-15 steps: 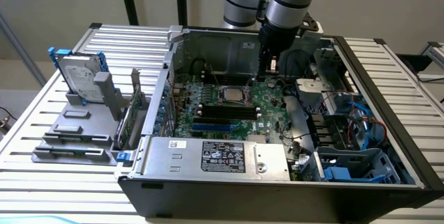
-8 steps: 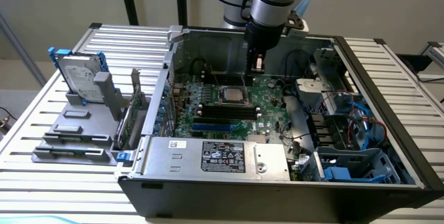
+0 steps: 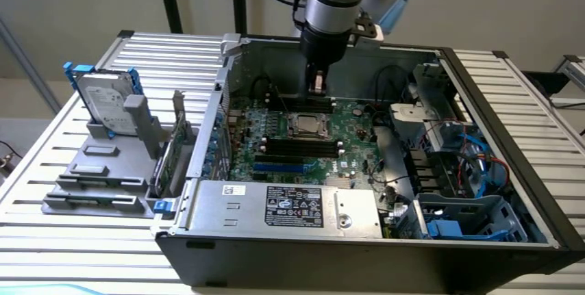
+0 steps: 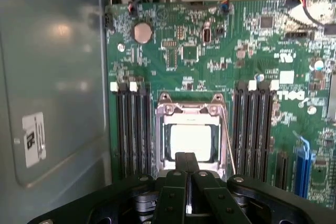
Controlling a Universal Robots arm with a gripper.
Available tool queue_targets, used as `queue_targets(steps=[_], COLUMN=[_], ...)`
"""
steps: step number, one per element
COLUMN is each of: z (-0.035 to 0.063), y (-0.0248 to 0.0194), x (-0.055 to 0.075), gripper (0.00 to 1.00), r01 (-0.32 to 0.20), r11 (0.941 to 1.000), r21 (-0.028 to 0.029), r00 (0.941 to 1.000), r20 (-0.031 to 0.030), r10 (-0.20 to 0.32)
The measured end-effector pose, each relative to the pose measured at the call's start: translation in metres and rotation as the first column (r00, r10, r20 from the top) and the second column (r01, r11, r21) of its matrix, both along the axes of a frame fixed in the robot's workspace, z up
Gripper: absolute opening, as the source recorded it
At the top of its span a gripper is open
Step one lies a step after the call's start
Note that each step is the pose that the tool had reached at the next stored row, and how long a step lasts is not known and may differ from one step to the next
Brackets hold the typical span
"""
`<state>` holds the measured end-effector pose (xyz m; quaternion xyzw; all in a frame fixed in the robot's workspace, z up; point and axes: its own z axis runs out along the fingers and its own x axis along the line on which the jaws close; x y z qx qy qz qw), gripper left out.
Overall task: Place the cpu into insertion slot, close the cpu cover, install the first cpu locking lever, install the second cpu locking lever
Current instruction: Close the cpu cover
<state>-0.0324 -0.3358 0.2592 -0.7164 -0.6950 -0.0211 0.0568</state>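
Fingers [image 4: 180, 163] together near cpu [image 4: 190, 141], Dell logo [image 4: 292, 96] on motherboard [image 4: 252, 51]

Dell logo [image 4: 290, 96] on green mobo [image 4: 252, 51], rest unreadable

Smooth, matt black fingers [image 4: 180, 162]. Just beyond their tips, the cpu [image 4: 190, 140] shows a bright, glossy silver metal face, framed by the cpu cover [image 4: 160, 129] of thin, shiny silver metal. On either side of the fingers, black plastic memory slots [image 4: 131, 129] stand on the green, faintly glossy circuit board [image 4: 231, 45]. Farther off to one side, the case wall [image 4: 52, 66] is dull grey sheet metal with a soft sheen, bearing a white paper label [image 4: 33, 140].
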Motion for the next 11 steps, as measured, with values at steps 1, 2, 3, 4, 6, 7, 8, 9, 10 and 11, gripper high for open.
queue_targets(steps=[1, 2, 3, 4, 6, 7, 8, 9, 10, 11], z=[-0.0001, -0.0004, -0.0007, -0.0012, -0.0022, -0.0027, -0.0034, -0.0039, -0.0043, -0.0045], y=[-0.0002, -0.0004, -0.0006, -0.0007, -0.0009, -0.0010, -0.0011, -0.0016, -0.0024, -0.0032], x=[-0.005, -0.009, -0.014, -0.018, -0.027, -0.032, -0.036, -0.041, -0.046, -0.049], gripper=[0.11, 0.11, 0.11, 0.11, 0.11, 0.11, 0.11, 0.11, 0.11, 0.11], r01=[0.000, 0.000, 0.000, 0.000, 0.000, 0.000, 0.000, 0.000, 0.000, 0.000], r11=[1.0000, 1.0000, 1.0000, 1.0000, 1.0000, 1.0000, 1.0000, 1.0000, 1.0000, 1.0000], r21=[0.0021, 0.0042, 0.0060, 0.0072, 0.0086, 0.0091, 0.0096, 0.0097, 0.0098, 0.0099], r00=[1.0000, 1.0000, 1.0000, 1.0000, 1.0000, 1.0000, 1.0000, 1.0000, 1.0000, 1.0000], r20=[-0.0002, -0.0002, -0.0005, -0.0007, -0.0013, -0.0015, -0.0016, -0.0019, -0.0021, -0.0023], r10=[0.000, 0.000, 0.000, 0.000, 0.000, 0.000, 0.000, 0.000, 0.000, 0.000])
